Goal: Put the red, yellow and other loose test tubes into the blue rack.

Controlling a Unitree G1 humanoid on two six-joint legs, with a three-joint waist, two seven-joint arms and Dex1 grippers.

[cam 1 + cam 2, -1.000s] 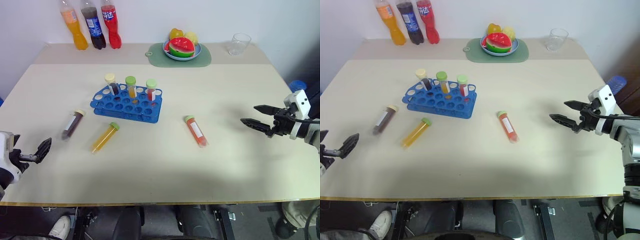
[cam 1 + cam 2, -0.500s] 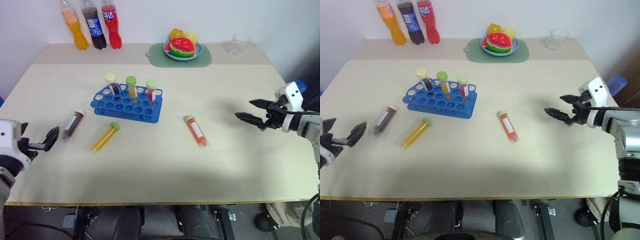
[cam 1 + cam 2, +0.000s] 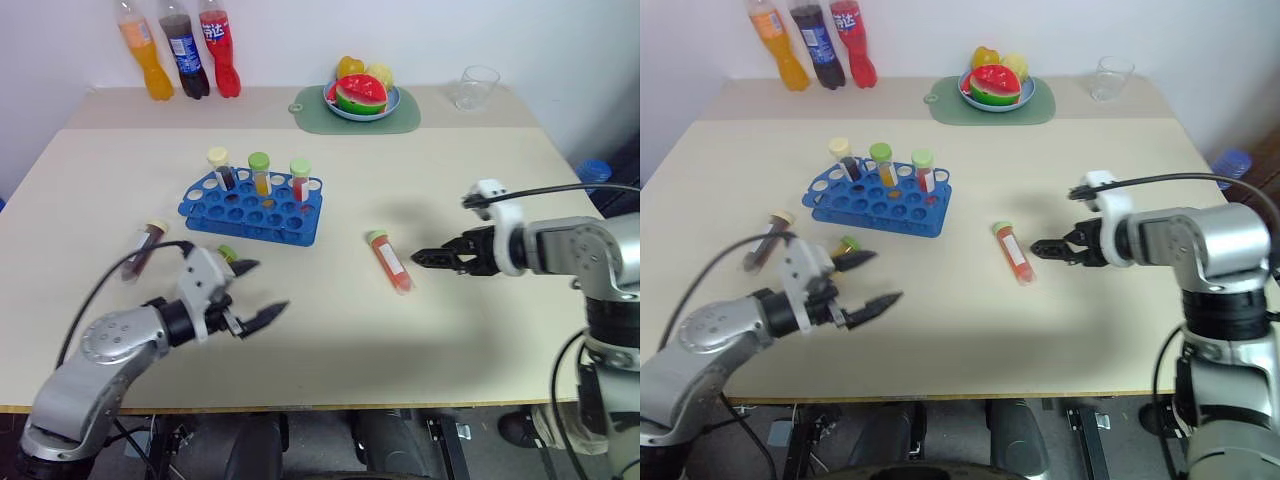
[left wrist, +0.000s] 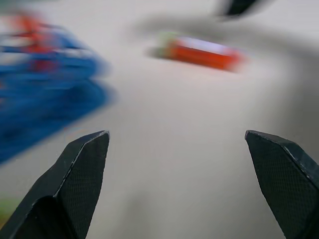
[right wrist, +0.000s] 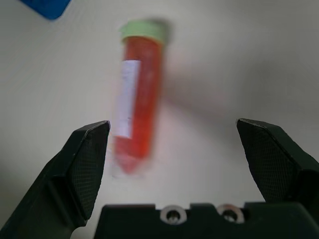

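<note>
The right claw stands wide open and empty, just right of the red tube, which lies flat on the counter right of the blue rack, its green cap toward the far side. In the right wrist view the tube lies between the spread fingers but beyond their tips, untouched.

The left claw is also spread open with nothing in it, hovering near the front left of the counter. The yellow tube lies partly hidden behind it, only its green cap end showing. Farther left the dark tube lies on its side. Three capped tubes already stand upright in the rack's far row.

The red tube looks like light, stiff plastic, smooth and round, so it would likely roll or squirt out under a skewed pinch. The safest hold seems across the barrel near the labelled middle, jaws square to its length, leaving the cap free for tipping it upright into a hole
</note>
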